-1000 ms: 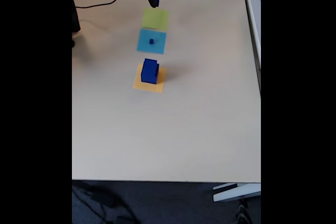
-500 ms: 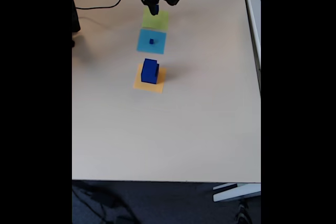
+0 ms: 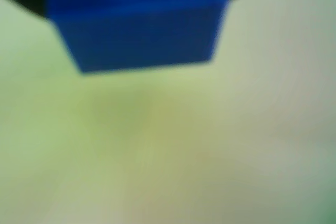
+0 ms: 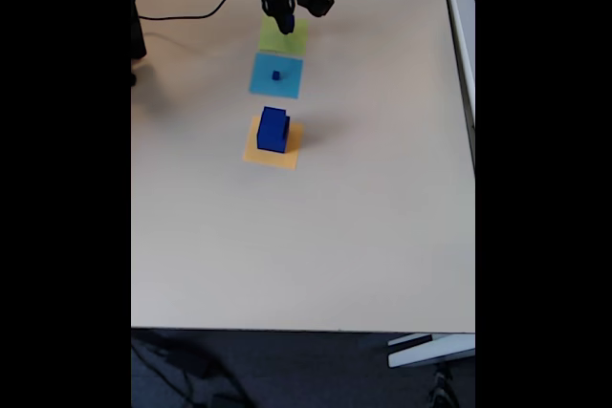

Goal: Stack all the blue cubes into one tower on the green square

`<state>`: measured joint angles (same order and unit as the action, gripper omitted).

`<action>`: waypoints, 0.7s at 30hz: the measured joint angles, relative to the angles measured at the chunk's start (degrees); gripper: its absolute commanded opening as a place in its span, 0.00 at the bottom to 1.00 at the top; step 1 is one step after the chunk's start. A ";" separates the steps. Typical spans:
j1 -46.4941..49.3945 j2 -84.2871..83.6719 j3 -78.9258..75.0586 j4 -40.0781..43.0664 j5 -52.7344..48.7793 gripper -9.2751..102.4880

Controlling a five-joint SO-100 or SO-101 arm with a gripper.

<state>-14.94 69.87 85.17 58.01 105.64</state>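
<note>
The end effector (image 4: 285, 22) is clamped on a mid-size blue cube (image 3: 139, 22), holding it over the green square (image 4: 284, 37). The tiny cube (image 4: 276, 75) sits on the light-blue square (image 4: 277, 83), the big cube (image 4: 273, 130) on the orange square (image 4: 273, 152).

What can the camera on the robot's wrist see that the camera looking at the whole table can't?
The wrist view shows the held blue cube huge and close, with blurry green under it. The fixed view alone shows the big blue cube on the orange square, the tiny cube on the light-blue square, and the table. Both show the held cube and the green square.
</note>
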 measured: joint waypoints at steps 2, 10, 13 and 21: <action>-0.09 -0.53 -0.70 -0.09 0.00 0.08; -0.53 -1.41 -1.41 -0.09 3.08 0.08; -1.14 -1.41 -1.41 -0.09 5.71 0.08; -0.97 -1.41 -0.44 -0.09 9.49 0.08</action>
<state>-15.91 68.47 84.73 57.92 115.14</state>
